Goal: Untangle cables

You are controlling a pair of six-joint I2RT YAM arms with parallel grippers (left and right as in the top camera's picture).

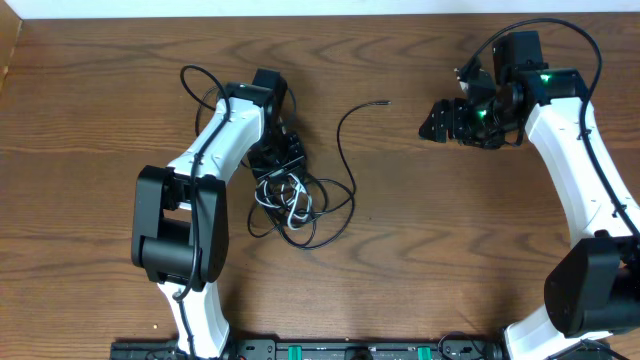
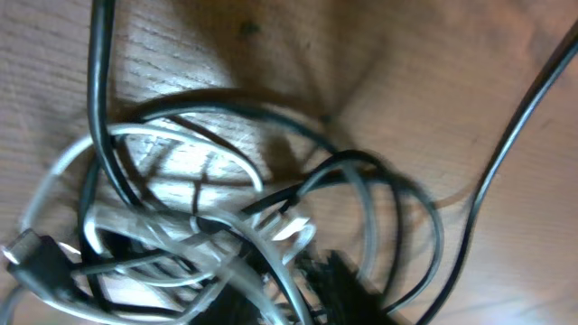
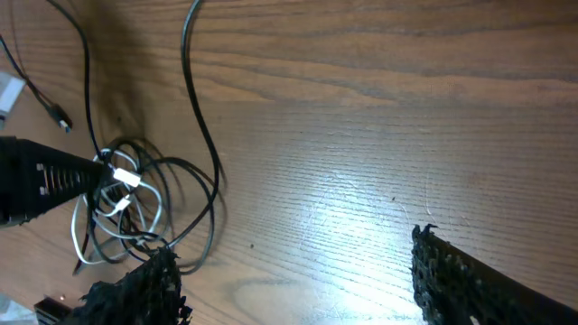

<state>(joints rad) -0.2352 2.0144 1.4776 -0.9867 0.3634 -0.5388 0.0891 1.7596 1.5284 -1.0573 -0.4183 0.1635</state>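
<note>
The cables lie in one tangle (image 1: 292,200) on the wooden table, black loops wound through a white cord (image 1: 290,192). One black cable's free end (image 1: 383,101) trails away to the upper right. My left gripper (image 1: 278,160) sits on the tangle's upper edge. In the left wrist view, white and black strands (image 2: 226,208) cross between its dark fingers (image 2: 340,279). From the right wrist view it looks shut on the white cord (image 3: 122,179). A dark plug end (image 2: 34,260) shows at the left. My right gripper (image 1: 432,122) hangs open well to the right, nothing between its fingers (image 3: 135,293).
Thicker black wires (image 1: 560,28) loop off the left arm (image 1: 195,80) and the right arm. A rail with both arm bases (image 1: 330,350) runs along the table's front edge. Bare wood (image 3: 361,181) lies under the right gripper.
</note>
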